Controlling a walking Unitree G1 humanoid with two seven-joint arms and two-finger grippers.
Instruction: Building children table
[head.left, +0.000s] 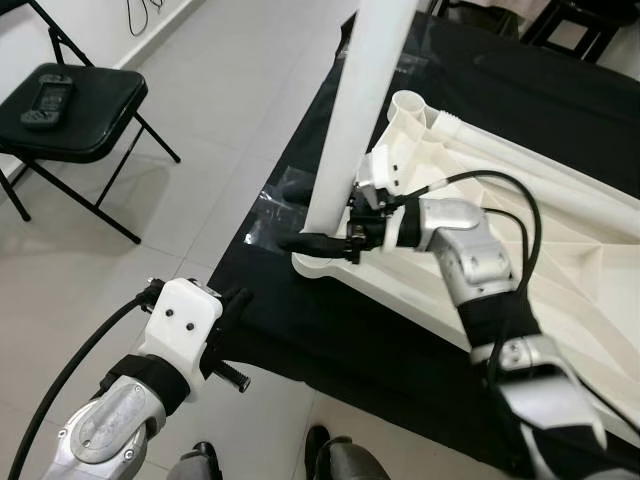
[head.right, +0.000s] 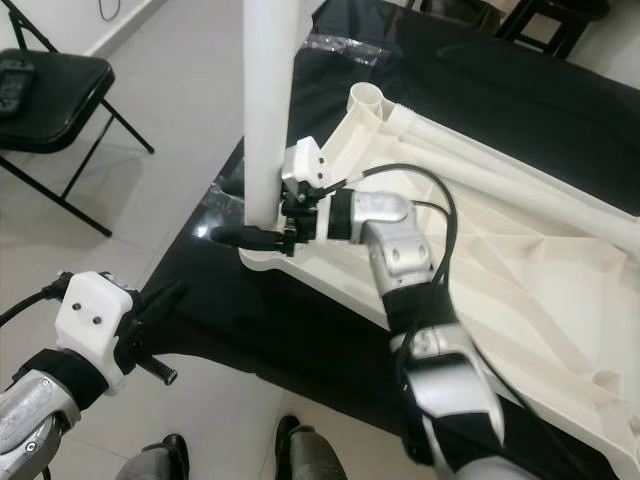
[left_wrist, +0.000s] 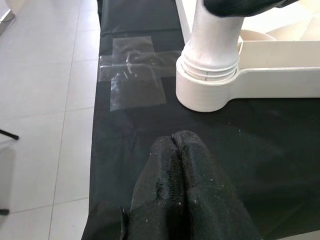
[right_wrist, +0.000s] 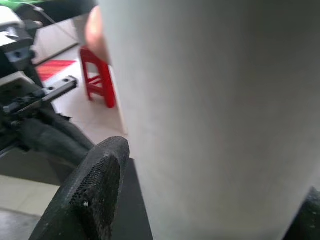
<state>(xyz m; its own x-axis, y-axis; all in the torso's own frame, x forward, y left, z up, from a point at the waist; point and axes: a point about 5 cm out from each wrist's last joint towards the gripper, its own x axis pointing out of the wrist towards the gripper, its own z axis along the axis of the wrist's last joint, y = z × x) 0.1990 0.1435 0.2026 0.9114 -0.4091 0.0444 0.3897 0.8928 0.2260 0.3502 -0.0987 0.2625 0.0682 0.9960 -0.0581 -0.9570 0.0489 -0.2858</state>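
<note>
Left eye view: my right gripper (head.left: 318, 243) clamps the upright white plastic table leg (head.left: 352, 120); left gripper (left_wrist: 181, 165) closed, empty.

Two silver metal arms, jointed and banded in black. White plastic housing on left wrist (head.left: 185, 320), dotted with two dark screws, black cable (head.left: 70, 365) looping back along forearm. Rounded silver casing on right arm (head.left: 470, 255), thin black cables (head.left: 525, 215) arching over it. Black, finely textured fingers (left_wrist: 187, 190) speckled with pale dust. Dark shoes (head.left: 320, 445) below.
</note>
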